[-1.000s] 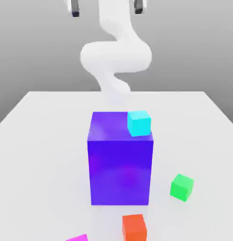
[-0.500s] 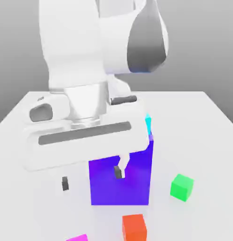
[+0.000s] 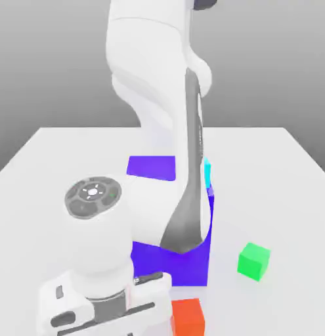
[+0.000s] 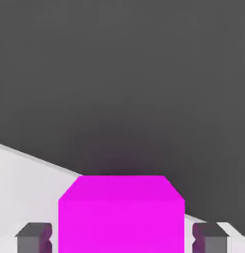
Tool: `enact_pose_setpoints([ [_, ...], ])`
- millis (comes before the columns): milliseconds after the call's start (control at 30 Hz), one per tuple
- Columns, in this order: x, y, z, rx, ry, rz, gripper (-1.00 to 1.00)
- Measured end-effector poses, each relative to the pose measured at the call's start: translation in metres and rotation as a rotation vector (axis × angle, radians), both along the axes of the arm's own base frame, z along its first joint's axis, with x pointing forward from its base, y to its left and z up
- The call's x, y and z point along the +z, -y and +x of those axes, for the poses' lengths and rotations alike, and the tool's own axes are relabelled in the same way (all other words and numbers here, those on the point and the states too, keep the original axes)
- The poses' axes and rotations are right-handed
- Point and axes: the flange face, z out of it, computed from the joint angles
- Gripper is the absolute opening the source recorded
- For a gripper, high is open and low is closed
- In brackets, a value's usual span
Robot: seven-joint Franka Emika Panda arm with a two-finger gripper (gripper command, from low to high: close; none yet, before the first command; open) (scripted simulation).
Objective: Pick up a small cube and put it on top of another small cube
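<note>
The Panda arm [image 3: 151,72] reaches down in front of the large blue block [image 3: 171,266], and its gripper [image 4: 122,238] is low at the exterior view's left, near the front of the white table [image 3: 270,197]. In the hand view the pincer is spread astride the magenta cube [image 4: 122,225], one fingertip [image 4: 34,238] on each side, with a narrow gap between each tip and the cube, so the cube is between them but not pinched. The cube sits square to the fingers, its near face toward the camera; what it rests on is hard to tell there. A dark grey area [image 4: 119,74] lies beyond it, meeting a pale surface [image 4: 25,188] along a slanting edge. In the exterior view, the orange-red cube [image 3: 188,318] is just beside the gripper's housing, partly covered by it, in front of the block. The green cube [image 3: 253,262] rests on the table toward the exterior view's right, apart from the block. A sliver of the cyan cube [image 3: 207,173] shows past the arm, by the block's upper edge on the exterior view's right; the arm covers the rest.
</note>
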Motion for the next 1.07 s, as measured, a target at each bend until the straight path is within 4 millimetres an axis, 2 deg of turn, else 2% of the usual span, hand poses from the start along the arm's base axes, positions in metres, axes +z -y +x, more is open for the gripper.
enact_pose_setpoints([
  [67, -0.007, 0.000, -0.001, 0.000, -0.001, 0.000, -1.00],
  [100, -0.003, 0.000, 0.000, 0.000, 0.000, -0.001, -1.00],
  [233, 0.045, -0.004, -0.001, 0.015, -0.001, 0.000, -1.00],
  [367, 0.070, -0.079, -0.028, 0.321, -0.010, 0.006, -1.00],
  [500, 0.085, -0.154, -0.070, 0.668, -0.014, 0.010, -1.00],
  [600, 0.094, -0.208, -0.111, 0.941, -0.013, 0.010, -1.00],
  [700, 0.102, -0.266, -0.167, 1.269, -0.009, 0.007, -1.00],
  [733, 0.103, -0.279, -0.186, 1.375, -0.006, 0.005, -1.00],
  [767, 0.099, -0.283, -0.198, 1.439, -0.004, 0.003, -1.00],
  [933, 0.054, -0.282, -0.205, 1.486, -0.001, 0.001, -1.00],
  [967, 0.046, -0.281, -0.206, 1.487, -0.002, 0.001, 1.00],
  [1067, 0.046, -0.281, -0.206, 1.487, -0.002, 0.001, 1.00],
])
